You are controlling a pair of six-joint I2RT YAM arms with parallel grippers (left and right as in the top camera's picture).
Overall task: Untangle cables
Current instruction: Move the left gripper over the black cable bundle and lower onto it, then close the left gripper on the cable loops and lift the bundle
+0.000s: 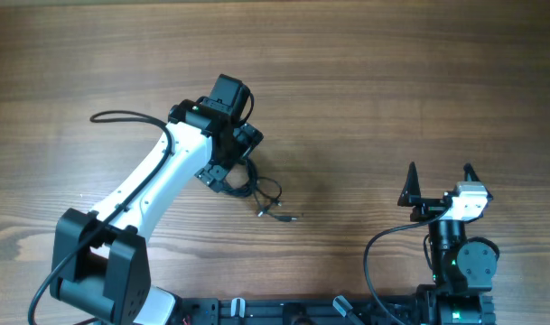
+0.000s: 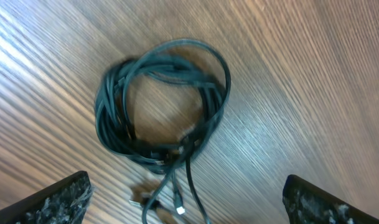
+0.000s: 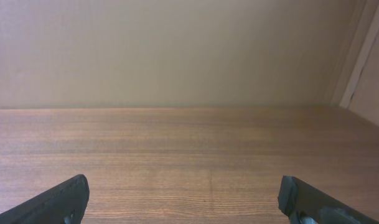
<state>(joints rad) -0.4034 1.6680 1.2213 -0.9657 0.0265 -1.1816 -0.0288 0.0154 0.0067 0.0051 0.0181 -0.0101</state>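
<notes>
- The left claw (image 2: 188,200) is shown with its 2 fingers spread wide above the table (image 1: 365,81); nothing is held between them.
- The cables (image 2: 108,121) are seen as 1 loose, tangled coil lying flat on the wood just beneath the left claw; thin ends with small plug tips are trailed out to the right in the overhead view.
- The right claw (image 1: 440,176) is raised well apart from the coil, near the table's right side; its 2 fingers are spread fully and nothing is held.
</notes>
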